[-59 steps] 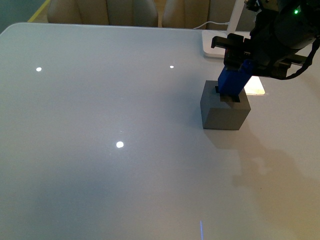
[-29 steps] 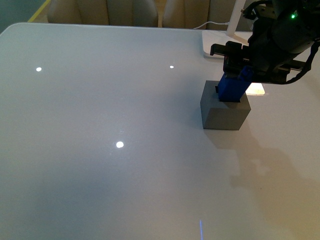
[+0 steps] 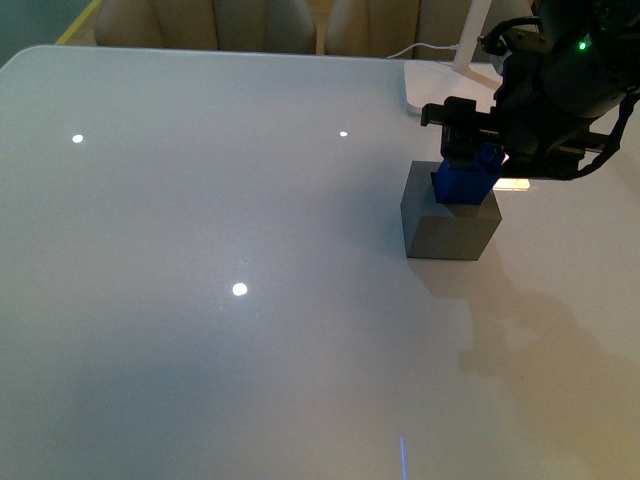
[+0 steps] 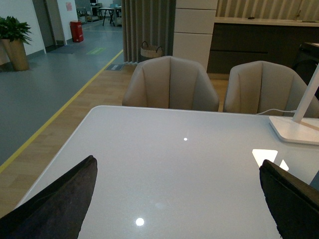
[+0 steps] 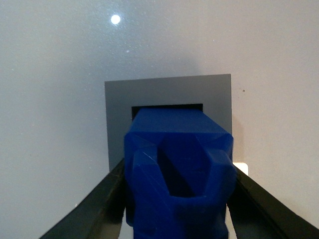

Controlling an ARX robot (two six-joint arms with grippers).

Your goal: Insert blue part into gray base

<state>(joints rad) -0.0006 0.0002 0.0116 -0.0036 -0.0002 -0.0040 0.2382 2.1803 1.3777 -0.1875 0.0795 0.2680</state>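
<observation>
While the right tool (image 3: 470, 158) is opening around the small deep-blue plastic block with the loop handle (image 3: 462, 184), that block sits right below it. Its lower end is in the square hole of the matte gray cube (image 3: 445, 232) and the upper half sticks out. From the front it looks a bit tilted, so my worry is it binds on the hole's rim if pushed straight down. The cube could also skid on the glossy white table (image 3: 200, 200), since nothing braces it. The right wrist view shows just a thin dark sliver of hole beyond the block, so I'd guess a snug fit. Room-wise, a flat white lamp foot (image 3: 435, 85) sits behind the tool, near but apart, and the far side looks open. The left tool (image 4: 174, 209) is spread wide, holding nothing.
</observation>
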